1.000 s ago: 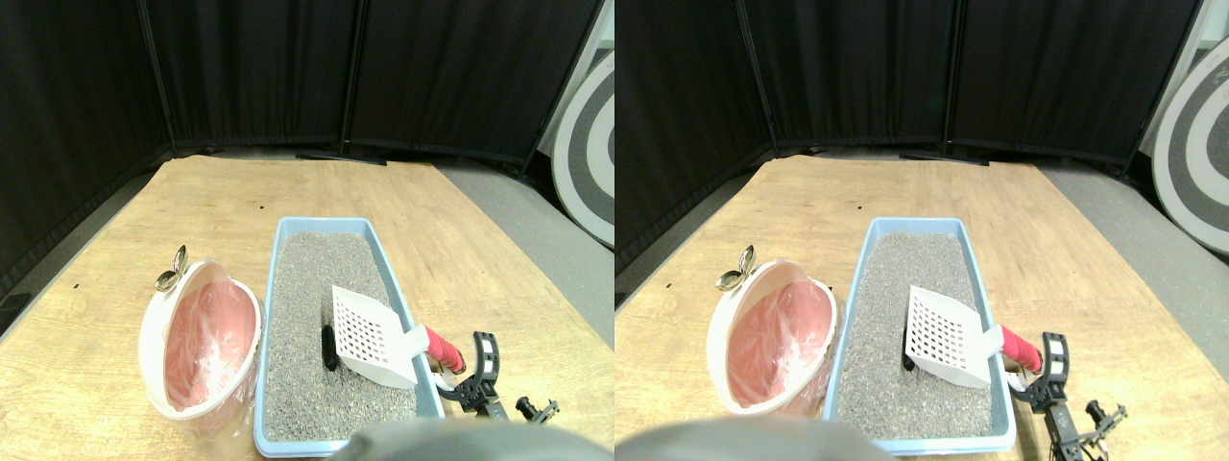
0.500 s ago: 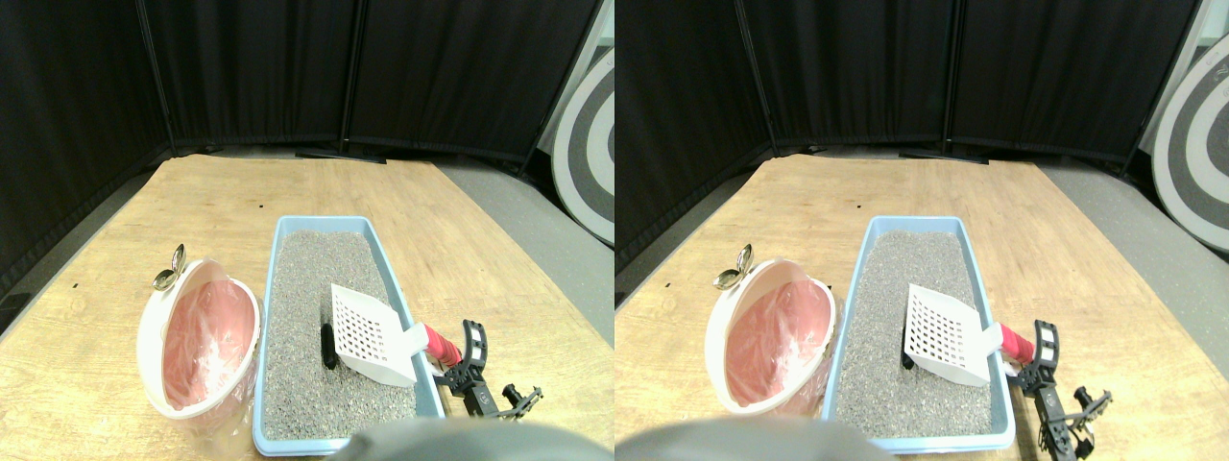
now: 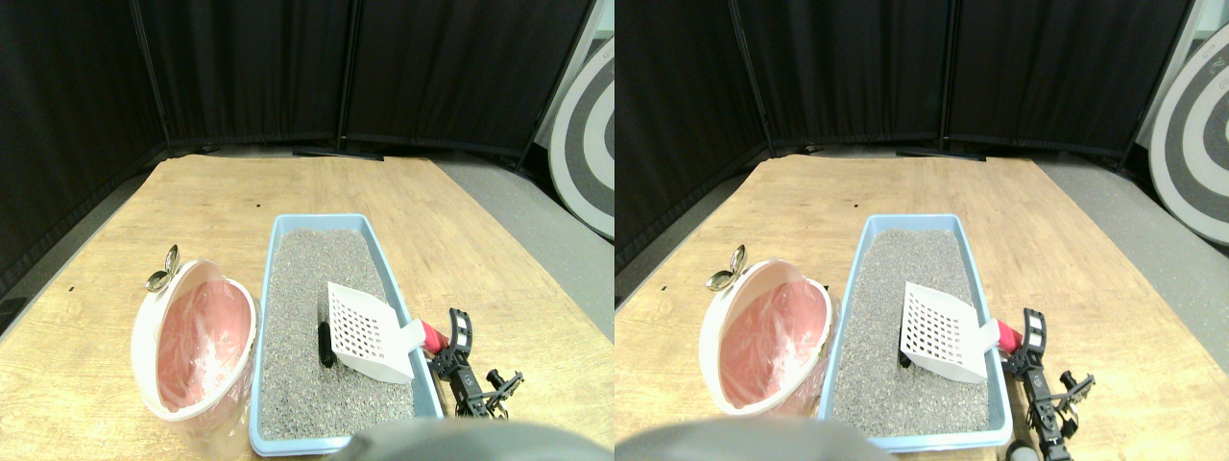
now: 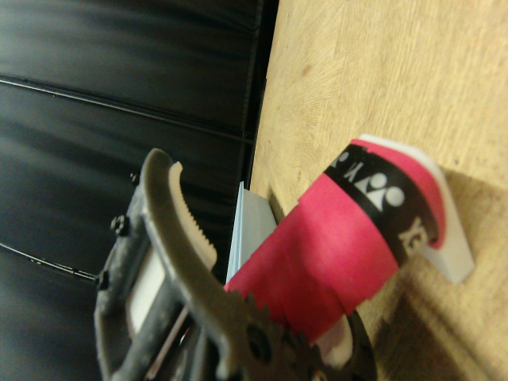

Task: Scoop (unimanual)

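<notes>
Red-wrapped handle [image 4: 349, 246] beside dark jaw frame, over wooden board [image 4: 381, 71].

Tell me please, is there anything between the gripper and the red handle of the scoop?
Nothing visible does. The gripper is right beside the red handle of the white scoop, which lies over the rim of the blue litter tray. In the wrist view the handle sits directly against the jaw frame.

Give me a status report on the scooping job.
Right gripper at the white slotted scoop's red-wrapped handle, grip unconfirmed. Scoop blade resting on grey litter in the blue tray. Small dark lump beside blade. Nothing blocking.
</notes>
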Robot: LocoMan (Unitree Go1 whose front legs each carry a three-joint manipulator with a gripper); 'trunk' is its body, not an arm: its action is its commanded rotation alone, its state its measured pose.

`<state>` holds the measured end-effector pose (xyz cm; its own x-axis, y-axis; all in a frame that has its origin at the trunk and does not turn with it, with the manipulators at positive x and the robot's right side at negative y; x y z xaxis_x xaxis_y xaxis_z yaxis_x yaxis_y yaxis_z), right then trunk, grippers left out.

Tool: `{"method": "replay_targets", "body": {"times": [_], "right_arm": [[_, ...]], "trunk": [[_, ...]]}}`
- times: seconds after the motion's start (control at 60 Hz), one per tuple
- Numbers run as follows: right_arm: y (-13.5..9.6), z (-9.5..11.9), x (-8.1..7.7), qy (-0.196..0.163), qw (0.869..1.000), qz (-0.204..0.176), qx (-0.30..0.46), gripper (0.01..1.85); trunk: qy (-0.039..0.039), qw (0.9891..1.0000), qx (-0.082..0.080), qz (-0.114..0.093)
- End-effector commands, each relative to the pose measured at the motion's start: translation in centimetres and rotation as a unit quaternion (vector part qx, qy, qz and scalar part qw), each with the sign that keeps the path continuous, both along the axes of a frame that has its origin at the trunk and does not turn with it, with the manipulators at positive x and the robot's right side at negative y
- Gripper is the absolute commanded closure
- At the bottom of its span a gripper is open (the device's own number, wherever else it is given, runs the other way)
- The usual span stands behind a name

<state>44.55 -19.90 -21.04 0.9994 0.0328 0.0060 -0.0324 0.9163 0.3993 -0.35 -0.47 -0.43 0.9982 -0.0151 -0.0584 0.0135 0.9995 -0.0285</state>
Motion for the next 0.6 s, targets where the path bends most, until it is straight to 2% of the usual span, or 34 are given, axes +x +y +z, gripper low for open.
{"method": "replay_targets", "body": {"times": [0.017,0.25,0.467,0.533,0.55,0.567,0.6], "right_arm": [[-0.14,0.26,0.38,-0.009,1.0,-0.006,-0.007,0.93],[-0.34,0.28,0.79,-0.001,1.0,-0.009,-0.012,0.91],[-0.25,0.47,1.14,0.003,1.0,-0.013,-0.02,0.95],[-0.29,0.43,1.22,0.0,1.0,-0.008,-0.018,1.06],[-0.33,0.33,1.3,-0.004,1.0,-0.006,-0.017,1.24],[-0.33,0.33,1.3,-0.004,1.0,-0.006,-0.017,1.24],[-0.33,0.31,1.36,-0.008,1.0,-0.009,-0.018,1.48]], "trunk": [[0.0072,0.9999,-0.008,0.0],[0.0051,1.0,-0.008,-0.002],[0.0065,0.9999,-0.009,0.0],[0.0075,0.9999,-0.01,0.001],[0.008,0.9999,-0.009,0.002],[0.008,0.9999,-0.009,0.002],[0.008,0.9999,-0.009,0.002]]}}
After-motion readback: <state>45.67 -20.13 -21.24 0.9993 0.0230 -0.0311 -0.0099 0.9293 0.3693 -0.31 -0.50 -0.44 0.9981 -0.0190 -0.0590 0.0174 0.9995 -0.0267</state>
